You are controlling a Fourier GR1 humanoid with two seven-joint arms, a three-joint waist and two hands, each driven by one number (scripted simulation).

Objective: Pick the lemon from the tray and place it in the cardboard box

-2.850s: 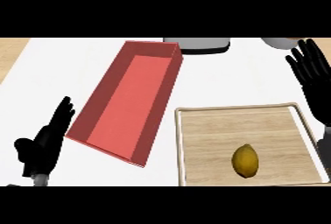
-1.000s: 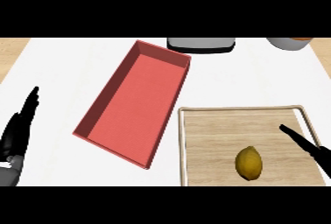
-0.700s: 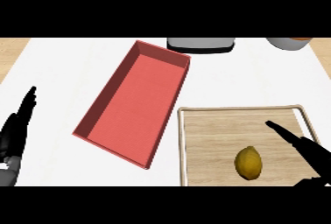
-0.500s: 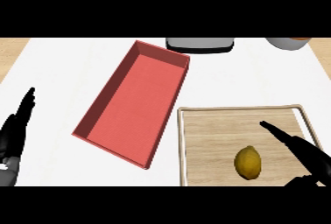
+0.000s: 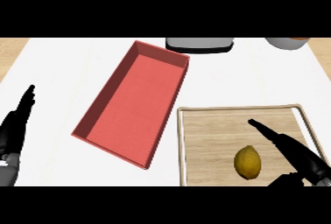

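Our right hand [image 5: 294, 151] is hovering over the tray [image 5: 194, 140], fingers straight and released, thumb showing low at the edge, just to the right of the lemon [image 5: 248, 162] and not touching it. Our left hand [image 5: 16, 127] is resting open at the left edge of the table [image 5: 77, 61], fingers up.

The lemon is lying on the tray's lower half, apart from the raised rim. We are judging the risk to lie in its shape: a smooth oval with pointed ends, it could roll or skid across the flat wooden board if our fingers are nudging it from one side before the thumb is closing in. The tray is pale wood-grained with a light lip. The cardboard box [image 5: 132, 103] is looking red, long and shallow, thin-walled, sitting diagonally beside the tray.
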